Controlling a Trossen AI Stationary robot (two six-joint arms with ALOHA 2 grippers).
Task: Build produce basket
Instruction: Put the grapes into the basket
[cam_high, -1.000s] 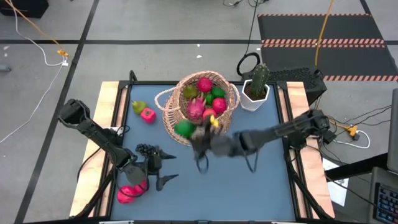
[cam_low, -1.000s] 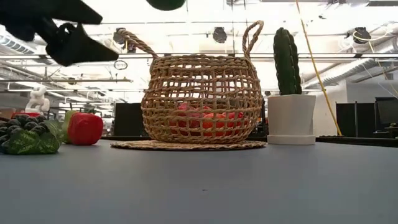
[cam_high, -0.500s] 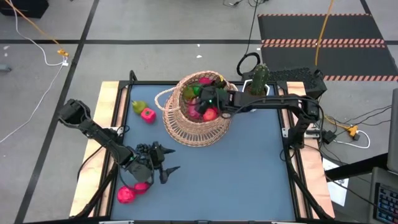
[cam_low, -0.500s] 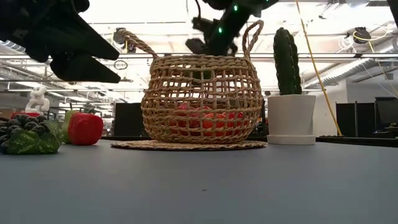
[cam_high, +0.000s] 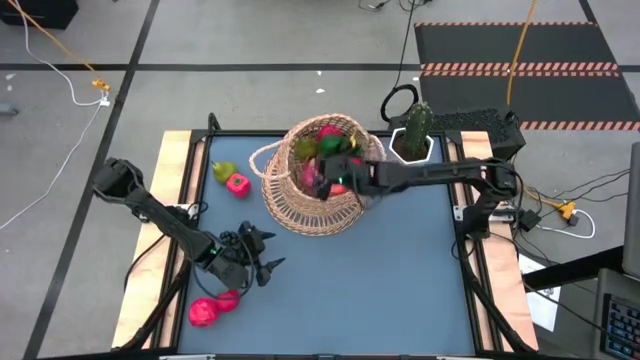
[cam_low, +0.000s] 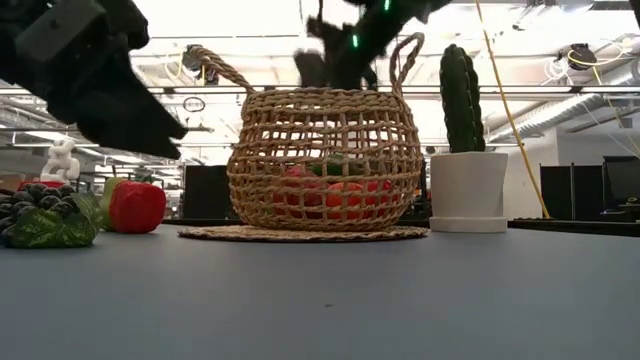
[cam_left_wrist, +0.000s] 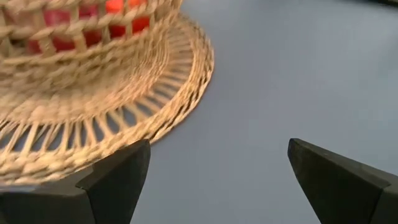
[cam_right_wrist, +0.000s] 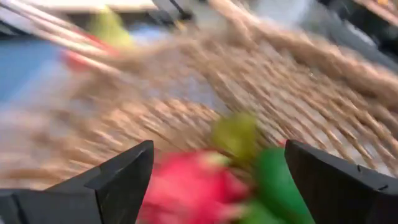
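Note:
The tan wicker basket (cam_high: 318, 190) stands on its round woven mat (cam_left_wrist: 93, 112) at the table's far middle, with red, pink and green produce (cam_right_wrist: 193, 186) inside. My right gripper (cam_high: 322, 172) hangs open over the basket's mouth with nothing between its fingers. My left gripper (cam_high: 268, 262) is open near the left front, above the table, pointing toward the basket. Dark grapes (cam_low: 40, 215) lie beside it. A red bell pepper (cam_low: 137, 207) and a yellow-green pear (cam_high: 222, 172) lie left of the basket. Two pink fruits (cam_high: 212, 308) lie at the near left.
A green cactus (cam_high: 416, 122) in a white pot (cam_low: 467, 190) stands just right of the basket, close to my right arm. The blue tabletop (cam_high: 400, 280) runs in front of and to the right of the basket.
My right gripper has swung from the table's middle toward the far edge, and now hangs over the basket. In the low view a green fruit now lies among the red ones inside the basket. My left gripper has sunk a little and tipped downward.

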